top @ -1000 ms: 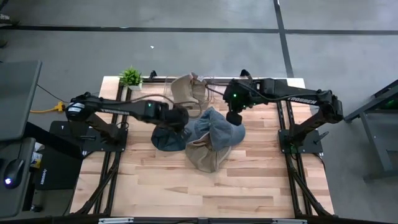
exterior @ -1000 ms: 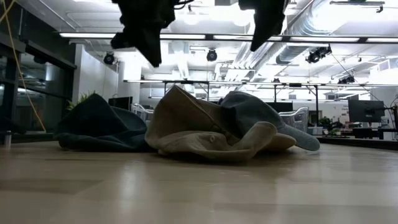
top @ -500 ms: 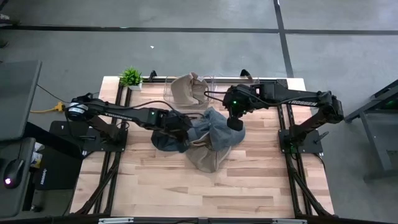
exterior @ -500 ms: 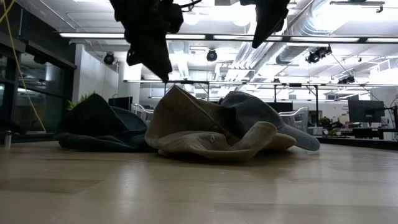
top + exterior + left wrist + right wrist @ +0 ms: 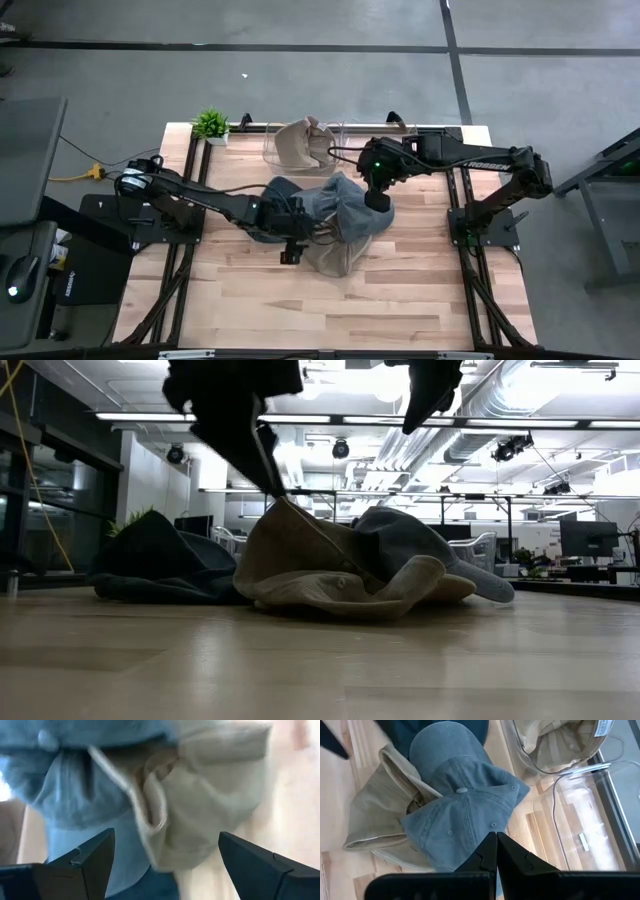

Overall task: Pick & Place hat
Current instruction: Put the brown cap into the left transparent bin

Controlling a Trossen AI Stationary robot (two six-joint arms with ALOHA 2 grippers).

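Observation:
Three hats lie in a heap mid-table: a beige hat (image 5: 335, 255) nearest the front edge, a light blue cap (image 5: 350, 205) resting on it, and a dark teal hat (image 5: 262, 228) at the left. My left gripper (image 5: 165, 865) is open and low over the beige hat (image 5: 210, 805), one finger on either side of its folded cloth. My right gripper (image 5: 495, 852) is shut with nothing in it, and it hangs above the blue cap (image 5: 465, 815). My left gripper comes at the beige hat slanting down from the table's left. In the low view one fingertip (image 5: 277, 488) stands right at the hat's raised top (image 5: 288, 505). I cannot tell whether it touches.
A clear container (image 5: 330, 135) at the table's far edge holds another beige hat (image 5: 298, 145). A small green plant (image 5: 211, 124) stands at the far left corner. Bare wood (image 5: 330, 310) lies between the heap and the front edge.
My left gripper has moved toward the table's near edge and down, from over the dark teal hat to the beige hat, and it has opened. The hats have stayed where they were.

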